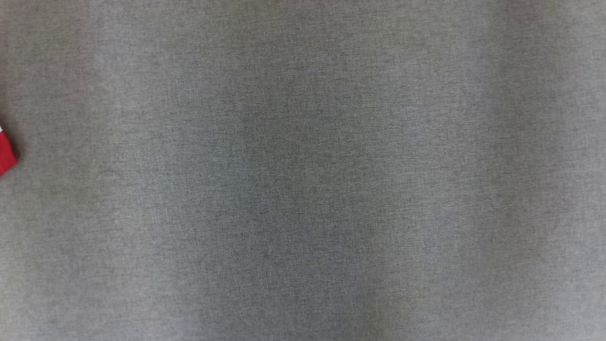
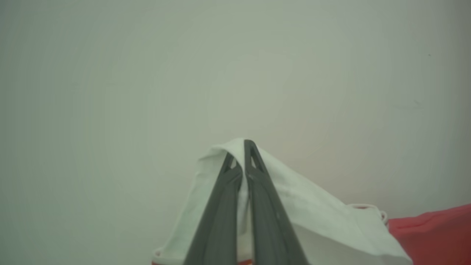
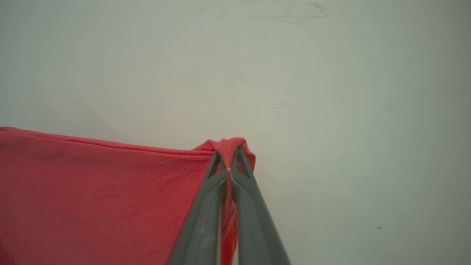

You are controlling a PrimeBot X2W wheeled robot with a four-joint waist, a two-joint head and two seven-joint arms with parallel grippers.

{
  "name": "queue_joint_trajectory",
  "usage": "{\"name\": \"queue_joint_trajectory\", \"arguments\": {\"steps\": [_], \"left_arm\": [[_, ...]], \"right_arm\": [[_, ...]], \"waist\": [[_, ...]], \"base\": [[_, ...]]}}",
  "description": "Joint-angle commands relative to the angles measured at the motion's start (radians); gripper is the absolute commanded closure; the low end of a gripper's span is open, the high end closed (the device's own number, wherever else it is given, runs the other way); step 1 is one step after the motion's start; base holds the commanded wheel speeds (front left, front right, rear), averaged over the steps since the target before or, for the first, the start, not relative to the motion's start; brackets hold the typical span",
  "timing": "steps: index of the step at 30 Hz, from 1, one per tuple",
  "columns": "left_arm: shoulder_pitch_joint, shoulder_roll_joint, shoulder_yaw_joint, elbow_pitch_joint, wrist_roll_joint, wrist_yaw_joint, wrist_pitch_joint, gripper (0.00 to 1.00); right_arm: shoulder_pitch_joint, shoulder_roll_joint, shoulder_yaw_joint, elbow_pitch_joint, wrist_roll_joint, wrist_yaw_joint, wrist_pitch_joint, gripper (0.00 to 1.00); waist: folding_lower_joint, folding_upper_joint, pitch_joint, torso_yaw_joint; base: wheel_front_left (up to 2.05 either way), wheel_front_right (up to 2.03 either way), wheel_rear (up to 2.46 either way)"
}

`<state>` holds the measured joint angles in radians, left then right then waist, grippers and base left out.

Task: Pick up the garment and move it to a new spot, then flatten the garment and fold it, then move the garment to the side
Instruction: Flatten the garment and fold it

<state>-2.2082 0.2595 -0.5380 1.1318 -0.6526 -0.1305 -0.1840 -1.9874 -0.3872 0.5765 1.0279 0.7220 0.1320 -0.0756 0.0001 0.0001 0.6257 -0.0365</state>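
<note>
We are looking down on a wide grey table (image 1: 303, 189) that is lying bare almost all over, so a gripper could pass freely there. A red corner of the garment (image 1: 5, 154) is poking in at the left edge. The garment is bunching around the left gripper (image 2: 241, 149) and the right gripper (image 3: 229, 151).

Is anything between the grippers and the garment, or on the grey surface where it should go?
Nothing visible. The left gripper and right gripper are each shut on the garment; the grey surface shows no obstacle.
</note>
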Motion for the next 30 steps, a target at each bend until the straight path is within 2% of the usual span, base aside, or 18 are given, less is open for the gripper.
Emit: {"name": "queue_joint_trajectory", "arguments": {"steps": [1, 10, 13, 15, 21, 24, 26, 30], "left_arm": [[-0.015, -0.001, -0.003, 0.005, 0.01, 0.005, -0.009, 1.0], [0.014, -0.014, 0.002, 0.053, -0.018, 0.003, -0.056, 1.0], [0.073, -0.026, 0.024, 0.016, -0.073, 0.002, -0.067, 1.0], [0.135, -0.01, 0.006, -0.028, -0.089, 0.002, -0.073, 1.0], [0.414, 0.082, -0.08, -0.247, -0.122, 0.002, -0.08, 1.0], [0.572, 0.137, -0.043, -0.37, -0.138, 0.005, -0.081, 1.0], [0.701, 0.153, -0.01, -0.472, -0.138, 0.022, -0.08, 1.0], [0.973, 0.184, 0.073, -0.703, -0.113, 0.1, -0.08, 1.0]], "right_arm": [[-0.014, -0.007, 0.003, 0.006, -0.005, -0.003, -0.007, 1.0], [-0.004, -0.006, 0.061, 0.037, 0.019, -0.003, -0.049, 1.0], [0.057, -0.012, 0.098, 0.007, 0.042, -0.003, -0.061, 1.0], [0.109, -0.024, 0.123, -0.029, 0.07, -0.003, -0.072, 1.0], [0.338, -0.075, 0.176, -0.16, 0.182, -0.003, -0.105, 1.0], [0.462, -0.102, 0.196, -0.238, 0.234, -0.003, -0.117, 1.0], [0.544, -0.135, 0.209, -0.29, 0.261, -0.003, -0.119, 1.0], [0.709, -0.19, 0.22, -0.387, 0.303, -0.003, -0.13, 1.0]], "waist": [[-0.0001, -0.0001, 0.002, 0.003], [-0.0001, -0.0001, -0.001, 0.01], [-0.0001, -0.0001, -0.018, 0.013], [-0.0001, -0.0001, -0.036, 0.012], [-0.0001, -0.0001, -0.115, 0.007], [-0.0001, -0.0001, -0.154, 0.004], [-0.0001, -0.0001, -0.177, 0.01], [-0.0001, -0.0001, -0.217, 0.019]], "base": [[0.0, 0.0, 0.0], [0.0, 0.0, 0.0], [0.0, 0.0, 0.0], [0.0, 0.0, 0.0], [0.0, 0.0, 0.0], [0.0, 0.0, 0.0], [0.0, 0.0, 0.0], [0.0, 0.0, 0.0]]}}
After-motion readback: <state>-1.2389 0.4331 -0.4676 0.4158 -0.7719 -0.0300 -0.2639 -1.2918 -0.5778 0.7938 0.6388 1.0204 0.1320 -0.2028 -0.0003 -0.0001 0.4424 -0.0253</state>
